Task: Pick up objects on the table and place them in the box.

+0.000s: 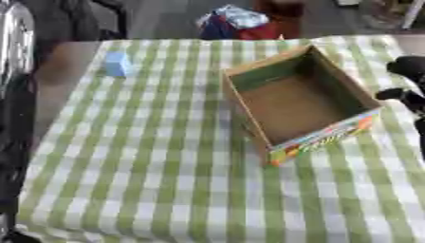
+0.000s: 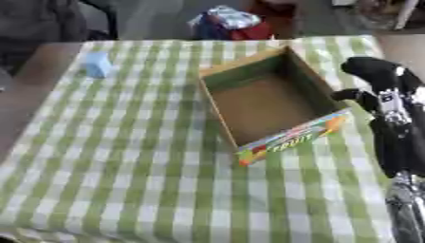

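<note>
Cardboard box (image 1: 303, 102) sits open-topped in the upper right of the frame, turned at an angle on the green-and-white checked tablecloth (image 1: 166, 166). Its inside has a brown floor and dark green walls, and nothing shows in it. Its near short wall carries a bright printed band of red, orange and green.

Well apart from the box, in the upper left of the frame, a small light blue block (image 1: 117, 64) rests on the cloth near the table's far left corner. No hand touches it.

At the right edge of the frame the robot's right hand (image 2: 378, 78) shows, black, just beside the box's right wall and above the cloth. It does not touch the wall. One dark finger or thumb juts toward the box, yet whether the fingers are spread or curled cannot be made out, and nothing shows in its hold. Below it the black forearm with a silver joint runs down the right side of the right eye view.

Along the left edge of the left eye view a dark, shiny arm (image 1: 15, 95) runs from top to bottom; its hand does not show.

Beyond the table's far edge, top centre, lies a blue, red and white bundle (image 1: 236, 21).
</note>
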Robot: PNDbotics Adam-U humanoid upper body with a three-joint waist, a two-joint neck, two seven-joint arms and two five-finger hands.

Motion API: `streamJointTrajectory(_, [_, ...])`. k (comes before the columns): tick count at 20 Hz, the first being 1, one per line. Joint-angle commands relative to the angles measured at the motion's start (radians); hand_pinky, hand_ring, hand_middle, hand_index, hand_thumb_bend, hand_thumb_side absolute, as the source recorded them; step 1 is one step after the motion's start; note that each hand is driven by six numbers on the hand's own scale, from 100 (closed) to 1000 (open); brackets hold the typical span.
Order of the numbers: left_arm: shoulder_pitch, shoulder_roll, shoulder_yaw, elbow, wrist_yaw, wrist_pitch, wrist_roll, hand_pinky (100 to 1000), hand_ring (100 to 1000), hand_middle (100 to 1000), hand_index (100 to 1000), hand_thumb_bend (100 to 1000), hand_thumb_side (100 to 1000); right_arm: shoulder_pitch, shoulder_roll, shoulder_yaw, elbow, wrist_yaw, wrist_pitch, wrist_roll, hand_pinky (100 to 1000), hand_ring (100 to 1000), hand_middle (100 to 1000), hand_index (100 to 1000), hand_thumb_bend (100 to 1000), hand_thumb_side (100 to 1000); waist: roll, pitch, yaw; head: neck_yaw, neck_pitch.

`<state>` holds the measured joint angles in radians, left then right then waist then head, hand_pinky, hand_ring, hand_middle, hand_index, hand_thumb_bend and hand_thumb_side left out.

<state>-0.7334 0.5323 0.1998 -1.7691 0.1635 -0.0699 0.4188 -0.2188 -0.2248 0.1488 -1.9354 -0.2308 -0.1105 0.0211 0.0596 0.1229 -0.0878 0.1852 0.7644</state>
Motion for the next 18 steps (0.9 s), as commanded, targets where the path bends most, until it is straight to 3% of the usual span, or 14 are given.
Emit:
streamJointTrajectory(1, [-0.093,0.101,0.025,0.201,0.031,0.025,0.043,699,613,608,787,100,683,-0.006,-0.017,0.002,-0.015,0.003,-0.001,0.005,592,823,722,691,100,548,-0.002,-0.016,-0.004,0.008,0.001])
streamJointTrajectory(5, [-0.218,0.188,0.01,0.539,0.065,0.05,0.05,690,596,592,781,100,696,-0.004,-0.02,0.006,-0.014,0.002,0.0,0.009,591,823,722,691,100,547,0.002,-0.019,-0.015,0.014,0.003])
streamJointTrajectory(8, [-0.256,0.214,-0.005,0.691,0.066,0.031,0.048,682,576,575,775,100,701,-0.003,-0.021,0.007,-0.014,0.002,0.0,0.01,591,823,722,691,100,547,0.005,-0.019,-0.021,0.017,0.003])
streamJointTrajectory(10, [-0.302,0.234,-0.031,0.887,0.005,0.078,0.055,681,569,569,775,100,701,-0.002,-0.025,0.01,-0.013,0.002,0.001,0.012,591,823,722,691,100,547,0.009,-0.021,-0.03,0.021,0.004])
streamJointTrajectory(13, [-0.348,0.23,-0.063,1.101,-0.112,0.103,0.056,682,567,568,781,100,686,0.0,-0.029,0.012,-0.013,0.004,0.001,0.014,591,823,722,691,100,546,0.013,-0.022,-0.035,0.026,0.005])
streamJointTrajectory(18, [-0.353,0.224,-0.097,1.249,-0.333,0.132,0.042,689,575,578,789,100,669,-0.001,-0.032,0.016,-0.014,0.004,0.001,0.018,590,824,722,690,100,546,0.017,-0.017,-0.041,0.028,0.006])
